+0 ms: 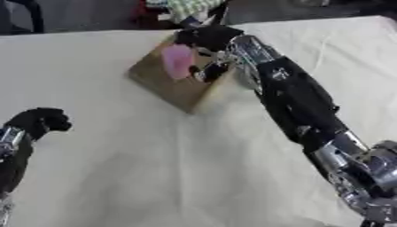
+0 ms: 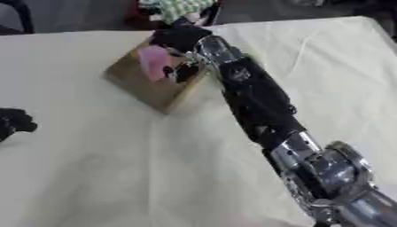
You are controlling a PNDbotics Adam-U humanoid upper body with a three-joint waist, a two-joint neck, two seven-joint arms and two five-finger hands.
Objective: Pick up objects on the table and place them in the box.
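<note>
A brown cardboard box (image 1: 167,86) sits on the cream tablecloth at the upper middle, turned cornerwise. My right arm reaches across the table to it, and my right hand (image 1: 203,37) hovers over the box's far side with its fingers open beside a pink object (image 1: 177,60), which lies inside the box. My left hand (image 1: 43,120) hovers at the left edge with its fingers curled and nothing in it.
The cream tablecloth (image 1: 155,168) covers the whole table. Beyond the far edge is a checked green-and-white cloth (image 1: 186,9) and dark chair legs (image 1: 35,15) at the upper left.
</note>
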